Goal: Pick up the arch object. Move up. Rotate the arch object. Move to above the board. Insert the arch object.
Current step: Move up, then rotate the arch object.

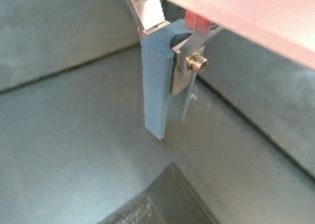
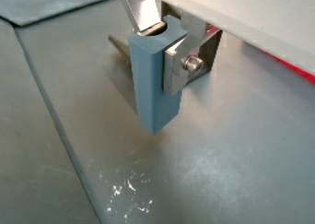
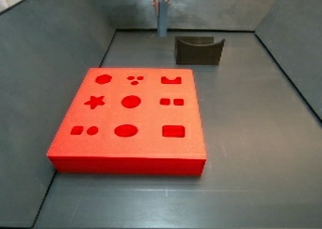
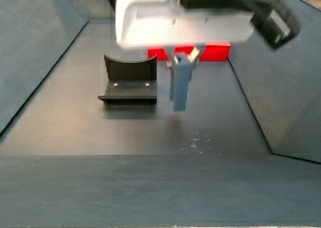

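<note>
- The board (image 3: 130, 120) is bright red, its shape cutouts a deeper red.
- The table (image 3: 239, 139) is plain dark grey; its walls are the same grey.
- The fixture (image 3: 198, 50) is near-black.
- The gripper (image 4: 183, 55), above the table near the fixture, has silver fingers (image 1: 150, 11) beneath a white body.
- The long piece (image 2: 154, 85) between its jaws looks pale blue-grey.

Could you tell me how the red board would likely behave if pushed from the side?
The board is a broad, thick slab lying flat, so it would likely slide, not tip. Its crisp edges and cutouts suggest it is rigid. The gripper, beyond its far end, is shut on an upright blue-grey bar.
</note>
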